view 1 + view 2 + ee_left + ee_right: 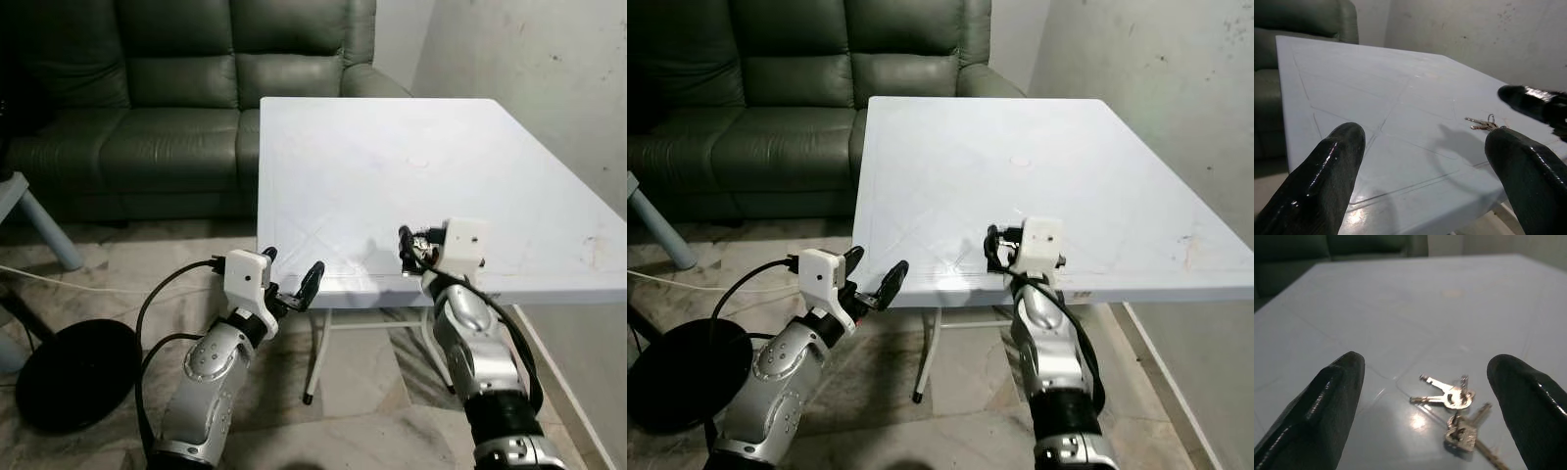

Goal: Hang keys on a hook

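Both arms are silver, with rounded, glossy metal shells that catch the light, and each darkens to a black ribbed collar near the elbow. A white, boxy block sits on each wrist. The left pincer (292,277) has two long black fingers, thick, rounded and shiny at the tips (1327,181). The right pincer (414,249) has the same glossy black fingers (1327,401). Black cables loop out from each wrist block and run back along the forearm.
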Robot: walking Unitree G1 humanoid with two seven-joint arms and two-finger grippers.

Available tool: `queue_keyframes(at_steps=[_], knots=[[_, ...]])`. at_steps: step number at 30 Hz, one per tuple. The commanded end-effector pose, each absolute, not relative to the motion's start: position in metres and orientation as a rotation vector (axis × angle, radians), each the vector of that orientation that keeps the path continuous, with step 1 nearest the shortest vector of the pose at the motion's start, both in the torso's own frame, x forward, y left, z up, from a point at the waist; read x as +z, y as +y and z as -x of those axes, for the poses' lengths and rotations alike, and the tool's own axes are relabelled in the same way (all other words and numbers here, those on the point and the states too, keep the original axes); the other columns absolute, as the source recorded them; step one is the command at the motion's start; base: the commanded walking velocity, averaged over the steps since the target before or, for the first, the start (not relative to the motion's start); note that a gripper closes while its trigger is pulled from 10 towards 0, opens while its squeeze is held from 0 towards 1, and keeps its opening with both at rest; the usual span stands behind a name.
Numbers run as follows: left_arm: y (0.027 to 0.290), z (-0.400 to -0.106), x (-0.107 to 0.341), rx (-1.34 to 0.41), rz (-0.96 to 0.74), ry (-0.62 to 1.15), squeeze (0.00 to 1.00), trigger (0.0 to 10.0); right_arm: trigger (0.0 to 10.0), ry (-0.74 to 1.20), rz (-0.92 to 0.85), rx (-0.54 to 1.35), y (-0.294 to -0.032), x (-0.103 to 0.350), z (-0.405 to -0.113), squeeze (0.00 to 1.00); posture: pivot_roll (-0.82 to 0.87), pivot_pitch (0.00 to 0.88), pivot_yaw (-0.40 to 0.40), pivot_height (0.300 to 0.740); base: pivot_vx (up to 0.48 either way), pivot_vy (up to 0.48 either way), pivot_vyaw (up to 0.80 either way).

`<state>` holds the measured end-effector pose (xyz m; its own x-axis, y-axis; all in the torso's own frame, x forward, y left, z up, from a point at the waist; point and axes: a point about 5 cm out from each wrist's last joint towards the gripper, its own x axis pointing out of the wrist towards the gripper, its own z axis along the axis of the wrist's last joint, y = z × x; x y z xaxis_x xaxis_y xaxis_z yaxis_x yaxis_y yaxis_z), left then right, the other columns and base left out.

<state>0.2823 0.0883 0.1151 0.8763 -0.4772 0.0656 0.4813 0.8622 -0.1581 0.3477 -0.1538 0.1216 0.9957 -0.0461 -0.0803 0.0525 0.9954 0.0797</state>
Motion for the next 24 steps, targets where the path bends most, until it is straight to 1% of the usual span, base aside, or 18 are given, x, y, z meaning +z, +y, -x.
queue_keyframes(at_steps=[1,4,10,14,19,20,21,22,23,24], knots=[[0.086,-0.281,0.118,-0.506,0.169,-0.026,0.0,10.0,10.0,0.108,-0.084,-0.079,-0.157,0.12,-0.351,0.0,0.03,0.059,-0.066,0.732,0.0,0.0,0.0],[0.084,-0.278,0.118,-0.503,0.189,-0.028,0.0,10.0,10.0,0.083,-0.07,-0.093,-0.156,0.124,-0.355,0.0,0.03,0.076,-0.072,0.732,0.0,0.0,0.0],[0.084,-0.271,0.119,-0.495,0.197,-0.019,0.0,10.0,10.0,0.105,-0.037,-0.13,-0.157,0.123,-0.359,0.0,0.05,0.098,-0.077,0.732,0.0,0.0,0.0],[0.085,-0.266,0.119,-0.49,0.203,-0.012,0.0,10.0,10.0,0.113,-0.023,-0.138,-0.159,0.122,-0.36,0.0,0.05,0.126,-0.079,0.732,0.0,0.0,0.0],[0.086,-0.262,0.118,-0.479,0.205,0.0,0.0,10.0,10.0,0.129,0.002,-0.158,-0.162,0.118,-0.359,0.0,0.05,0.136,-0.081,0.732,0.0,0.0,0.0],[0.086,-0.261,0.118,-0.477,0.208,0.003,0.0,10.0,6.2,0.142,-0.013,-0.163,-0.163,0.115,-0.358,0.0,0.05,0.142,-0.082,0.732,0.0,0.0,0.0],[0.086,-0.261,0.118,-0.477,0.208,0.003,0.0,10.0,6.2,0.142,-0.013,-0.163,-0.163,0.115,-0.358,0.0,0.05,0.142,-0.082,0.732,0.0,0.0,0.0],[0.086,-0.26,0.118,-0.477,0.21,0.004,0.0,10.0,5.0,0.147,-0.024,-0.162,-0.163,0.114,-0.357,0.0,0.05,0.143,-0.083,0.732,0.0,0.0,0.0],[0.085,-0.259,0.118,-0.476,0.21,0.006,0.0,10.0,4.9,0.155,-0.012,-0.164,-0.163,0.112,-0.356,0.0,0.05,0.145,-0.083,0.732,0.0,0.0,0.0],[0.085,-0.259,0.118,-0.475,0.215,0.008,0.0,10.0,7.3,0.156,-0.005,-0.159,-0.163,0.111,-0.355,0.0,0.05,0.149,-0.083,0.732,0.0,0.0,0.0]])
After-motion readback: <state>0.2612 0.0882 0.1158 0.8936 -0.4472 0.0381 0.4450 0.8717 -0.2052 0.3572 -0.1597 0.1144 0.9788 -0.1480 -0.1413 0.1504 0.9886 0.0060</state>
